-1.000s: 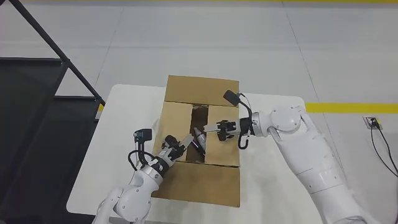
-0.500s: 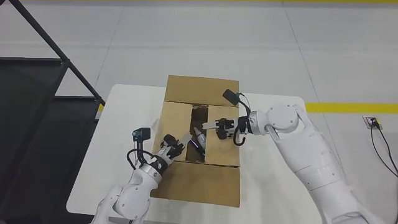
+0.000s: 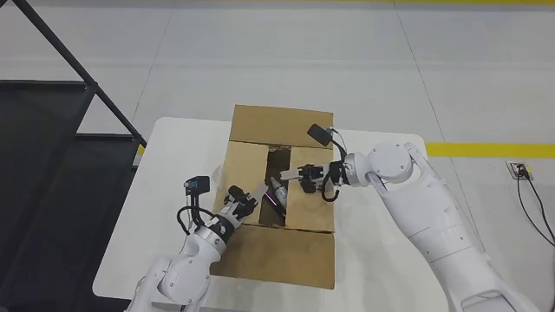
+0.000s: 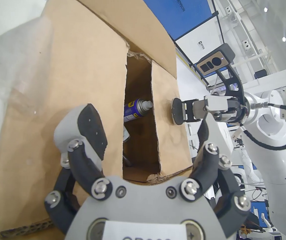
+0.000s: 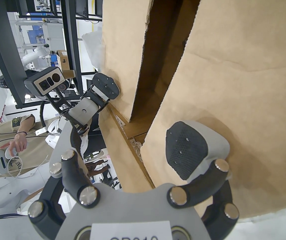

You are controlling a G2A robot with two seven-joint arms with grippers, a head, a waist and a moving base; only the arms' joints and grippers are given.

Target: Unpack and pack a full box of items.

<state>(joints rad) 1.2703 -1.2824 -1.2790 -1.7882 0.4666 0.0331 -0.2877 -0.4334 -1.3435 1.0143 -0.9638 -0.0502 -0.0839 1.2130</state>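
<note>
Opening brown cardboard box (image 3: 277, 126), frame centre: left hand (image 3: 244, 199), right hand (image 3: 293, 177) both spread wide, empty; best hook inner flap edges, swing outward.

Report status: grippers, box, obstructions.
Left gripper open, right gripper open, both at the centre gap. Box partly open, spray can inside. Inner flaps cover most of the opening.

box (image 3: 279, 125) on table (image 3: 154, 225) | spray can (image 4: 135, 109) in box | left tool (image 3: 245, 199), right tool (image 3: 288, 178) flank opening
</note>
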